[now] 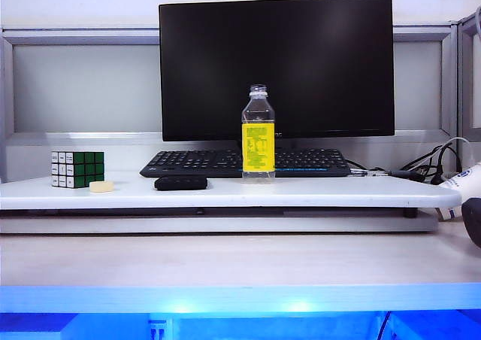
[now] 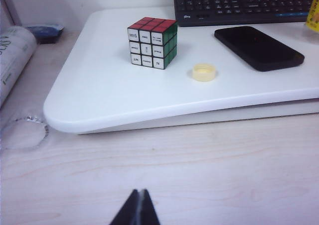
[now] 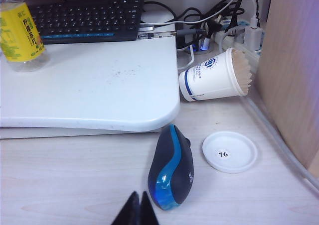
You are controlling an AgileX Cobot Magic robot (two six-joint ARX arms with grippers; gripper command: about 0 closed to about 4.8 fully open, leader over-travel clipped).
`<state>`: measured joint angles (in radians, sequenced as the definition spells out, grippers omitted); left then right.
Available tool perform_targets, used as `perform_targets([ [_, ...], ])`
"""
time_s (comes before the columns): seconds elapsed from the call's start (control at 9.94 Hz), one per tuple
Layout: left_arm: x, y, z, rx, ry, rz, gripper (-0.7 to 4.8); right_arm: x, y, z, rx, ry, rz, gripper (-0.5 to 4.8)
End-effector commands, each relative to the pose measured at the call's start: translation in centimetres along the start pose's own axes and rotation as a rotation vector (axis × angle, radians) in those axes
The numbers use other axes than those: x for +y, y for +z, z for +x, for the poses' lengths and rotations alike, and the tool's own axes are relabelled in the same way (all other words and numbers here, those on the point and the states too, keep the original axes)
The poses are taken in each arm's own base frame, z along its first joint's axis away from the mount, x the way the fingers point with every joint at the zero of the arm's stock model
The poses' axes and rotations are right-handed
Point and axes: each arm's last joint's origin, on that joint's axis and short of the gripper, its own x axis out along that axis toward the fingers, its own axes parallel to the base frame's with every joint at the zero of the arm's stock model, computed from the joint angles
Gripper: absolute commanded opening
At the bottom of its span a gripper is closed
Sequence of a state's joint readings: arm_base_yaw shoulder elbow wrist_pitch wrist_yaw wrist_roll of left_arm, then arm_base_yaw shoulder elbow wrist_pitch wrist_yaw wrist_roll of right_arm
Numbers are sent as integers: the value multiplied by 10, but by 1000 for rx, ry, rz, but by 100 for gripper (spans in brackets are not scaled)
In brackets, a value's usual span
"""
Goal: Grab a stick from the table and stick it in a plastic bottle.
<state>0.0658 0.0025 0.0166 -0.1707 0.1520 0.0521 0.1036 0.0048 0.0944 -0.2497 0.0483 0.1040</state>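
An office desk: monitor, keyboard, mouse, partition panels.

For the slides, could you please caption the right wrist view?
Shut right gripper above the table, near a blue mouse, tipped paper cup and plastic bottle.

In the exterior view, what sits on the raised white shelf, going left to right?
Rubik's cube → small cream cap → black phone → plastic bottle, standing upright in front of the keyboard. Neither gripper shows in this view; both wrist views show shut jaws low over the table.
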Motion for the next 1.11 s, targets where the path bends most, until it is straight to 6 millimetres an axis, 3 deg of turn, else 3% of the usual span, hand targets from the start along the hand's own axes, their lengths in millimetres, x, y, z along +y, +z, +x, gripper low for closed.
perform_targets([
  [0.1,1,-1,0,4,17,0,-6,-2,-20,7,57,-3,-33,-6],
  [1.11,0,-2,0,9,16,-11,-5,-2,-21,8,55,0,-73,-6],
])
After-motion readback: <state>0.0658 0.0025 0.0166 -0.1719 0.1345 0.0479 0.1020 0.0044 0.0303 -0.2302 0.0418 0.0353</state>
